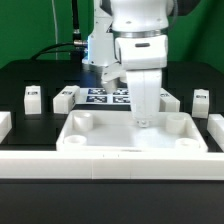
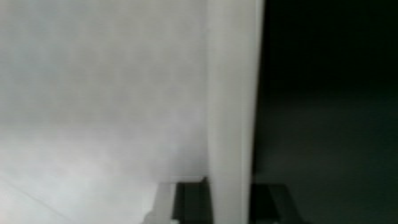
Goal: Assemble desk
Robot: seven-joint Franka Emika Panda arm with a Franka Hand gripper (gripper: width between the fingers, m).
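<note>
The white tray-like tabletop [image 1: 135,137] lies on the black table with round sockets in its corners. My gripper [image 1: 146,116] reaches straight down onto its far wall, right of the middle. In the wrist view the thin white wall [image 2: 231,90] runs between my two dark fingers [image 2: 192,205], which press on both sides of it; my gripper [image 2: 231,203] is shut on it. Four short white legs lie behind the tabletop: two towards the exterior view's left [image 1: 33,97] [image 1: 66,98] and two towards its right [image 1: 171,100] [image 1: 201,101].
The marker board [image 1: 108,96] lies behind the tabletop by the arm's base. White border rails run along the front [image 1: 110,166], the exterior view's left [image 1: 5,124] and its right [image 1: 215,128]. Green curtain at the back.
</note>
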